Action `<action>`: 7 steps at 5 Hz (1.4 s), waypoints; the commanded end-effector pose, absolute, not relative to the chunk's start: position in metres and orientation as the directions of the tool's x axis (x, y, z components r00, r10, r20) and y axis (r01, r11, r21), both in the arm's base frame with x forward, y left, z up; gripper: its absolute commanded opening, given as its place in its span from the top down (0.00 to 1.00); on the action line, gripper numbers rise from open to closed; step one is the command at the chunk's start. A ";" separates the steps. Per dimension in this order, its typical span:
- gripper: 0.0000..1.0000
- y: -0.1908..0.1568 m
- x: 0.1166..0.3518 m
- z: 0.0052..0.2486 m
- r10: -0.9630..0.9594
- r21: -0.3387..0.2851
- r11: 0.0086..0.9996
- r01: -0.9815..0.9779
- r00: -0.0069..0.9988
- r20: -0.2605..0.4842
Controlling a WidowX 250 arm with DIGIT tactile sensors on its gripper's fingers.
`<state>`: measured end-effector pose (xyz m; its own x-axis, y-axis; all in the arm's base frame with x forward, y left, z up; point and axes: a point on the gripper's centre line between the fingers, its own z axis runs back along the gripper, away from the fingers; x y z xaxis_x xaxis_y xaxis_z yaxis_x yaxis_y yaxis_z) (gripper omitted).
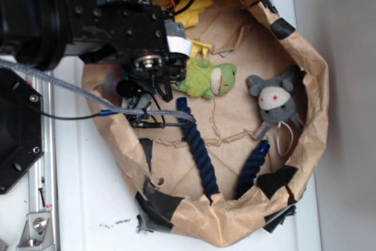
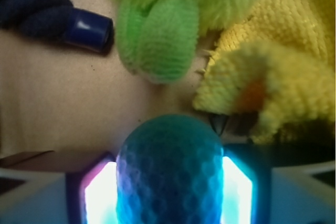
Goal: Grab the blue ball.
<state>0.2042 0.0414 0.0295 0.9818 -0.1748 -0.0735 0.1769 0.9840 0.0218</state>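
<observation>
Between the two pale fingers (image 2: 239, 192) of your claw (image 2: 169, 187) sat the small turquoise-blue ball with its dimpled skin (image 2: 169, 169), pinched on both flanks at the left edge of the crumpled brown-paper nest (image 1: 305, 86), patched with black tape. From outside the ball was hidden under the black arm. You did well to keep the squeeze steady and centred: a round, hard-looking ball could, by my reckoning, squirt forward if one finger led. Lifting straight up looked wisest, since the fuzzy green frog plush (image 2: 157, 35) and a nubbly yellow cloth toy (image 2: 273, 87) crowded just ahead, and the dark navy twisted rope (image 1: 200, 151) lay near. Farther right sat a grey mouse plush (image 1: 275, 99), well apart. Under the nest lay a white desk (image 1: 88, 204).
</observation>
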 end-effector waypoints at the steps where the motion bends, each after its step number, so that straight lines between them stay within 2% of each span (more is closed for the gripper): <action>1: 1.00 0.041 0.202 0.025 -0.151 0.034 0.988 0.153 0.987 -0.047; 2: 1.00 0.041 0.200 0.029 -0.151 0.040 0.987 0.155 0.985 -0.079; 3: 1.00 0.036 0.204 0.079 -0.154 0.115 0.981 0.155 0.988 -0.016; 4: 1.00 0.021 0.222 0.130 -0.038 0.085 0.996 0.023 0.983 0.180; 5: 1.00 0.015 0.232 0.182 0.098 -0.016 0.995 -0.097 0.961 0.259; 6: 1.00 0.013 0.237 0.209 0.186 -0.002 0.982 -0.191 0.952 0.245; 7: 1.00 0.008 0.232 0.195 0.212 0.015 0.975 -0.224 0.942 0.259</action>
